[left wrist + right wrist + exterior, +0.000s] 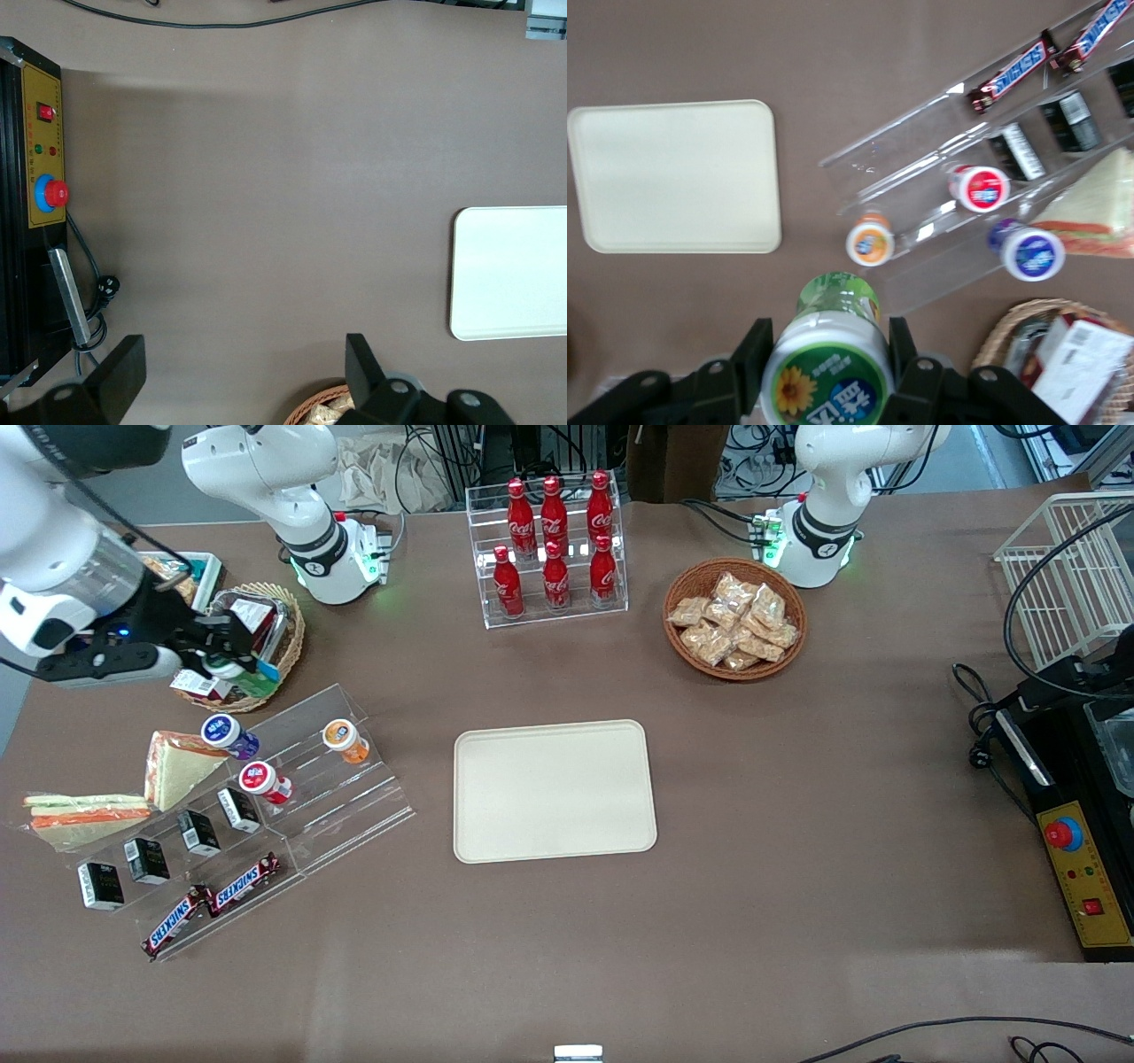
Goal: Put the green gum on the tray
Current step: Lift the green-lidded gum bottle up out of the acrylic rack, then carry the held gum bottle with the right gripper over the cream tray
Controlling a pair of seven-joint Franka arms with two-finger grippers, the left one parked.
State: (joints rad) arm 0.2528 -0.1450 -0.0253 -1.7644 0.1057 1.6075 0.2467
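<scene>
My right gripper (827, 347) is shut on the green gum (829, 359), a green bottle with a white lid and green flower label, gripped at the lid. In the front view the gripper (232, 662) holds the gum (251, 682) in the air over the wicker basket (288, 646), above the clear display stand. The cream-beige tray (554, 790) lies flat at the table's middle, bare; it also shows in the right wrist view (673, 175) and in the left wrist view (509, 270).
The clear stepped stand (310, 797) holds orange (345, 740), purple (227, 734) and red (262, 781) gum bottles, black boxes and Snickers bars (213, 902). Sandwiches (177, 766) lie beside it. A cola rack (554, 549) and snack basket (735, 620) stand farther back. A control box (1085, 886) sits at the parked arm's end.
</scene>
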